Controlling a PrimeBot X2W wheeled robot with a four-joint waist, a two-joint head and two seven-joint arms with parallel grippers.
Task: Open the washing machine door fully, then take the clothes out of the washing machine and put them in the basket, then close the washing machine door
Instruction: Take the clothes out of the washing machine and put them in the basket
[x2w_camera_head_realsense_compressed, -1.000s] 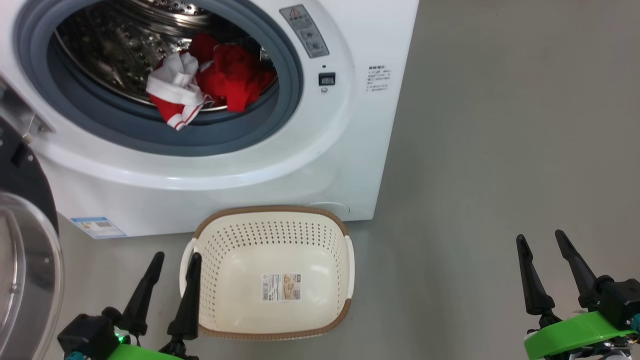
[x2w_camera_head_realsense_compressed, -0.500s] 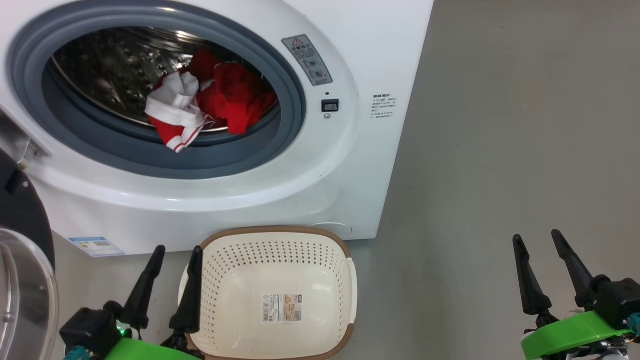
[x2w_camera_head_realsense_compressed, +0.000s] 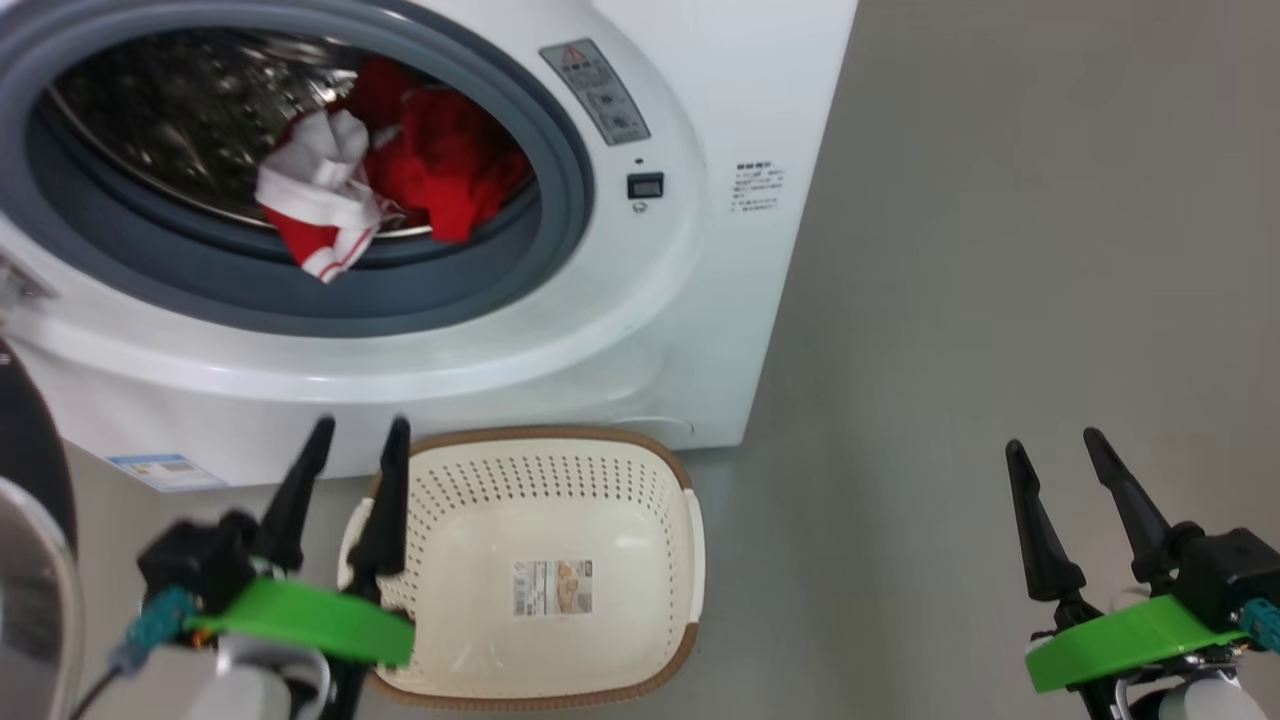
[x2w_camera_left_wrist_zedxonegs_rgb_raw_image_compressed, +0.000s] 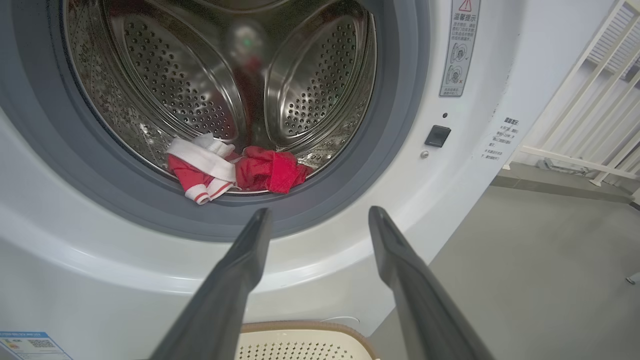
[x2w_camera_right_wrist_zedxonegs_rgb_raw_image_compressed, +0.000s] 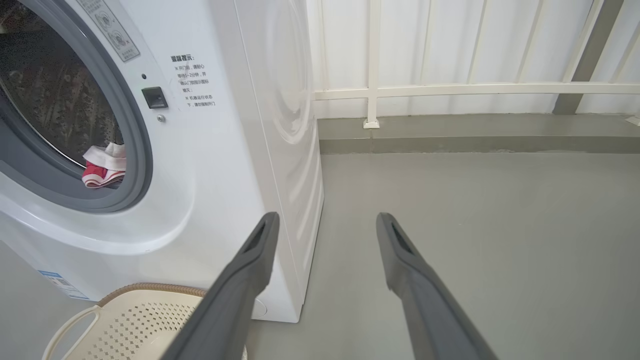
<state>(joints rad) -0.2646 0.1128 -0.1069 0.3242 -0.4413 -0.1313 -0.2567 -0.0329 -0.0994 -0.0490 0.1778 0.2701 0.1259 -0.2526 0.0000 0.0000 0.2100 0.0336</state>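
Left gripper (x2w_camera_head_realsense_compressed: 360, 428): I logged its fingers spread and empty, poised over the left edge of the basket (x2w_camera_head_realsense_compressed: 560, 438), with the washing machine door (x2w_camera_head_realsense_compressed: 25, 570) swung open at far left. Clothes (x2w_camera_head_realsense_compressed: 400, 190): red and white, I found them heaped at the front lip of the drum (x2w_camera_left_wrist_zedxonegs_rgb_raw_image_compressed: 200, 90) inside the washing machine (x2w_camera_head_realsense_compressed: 700, 300), above the basket. Right gripper (x2w_camera_head_realsense_compressed: 1053, 442): I noted it likewise spread and empty, over the grey floor (x2w_camera_head_realsense_compressed: 950, 250) well to the right.
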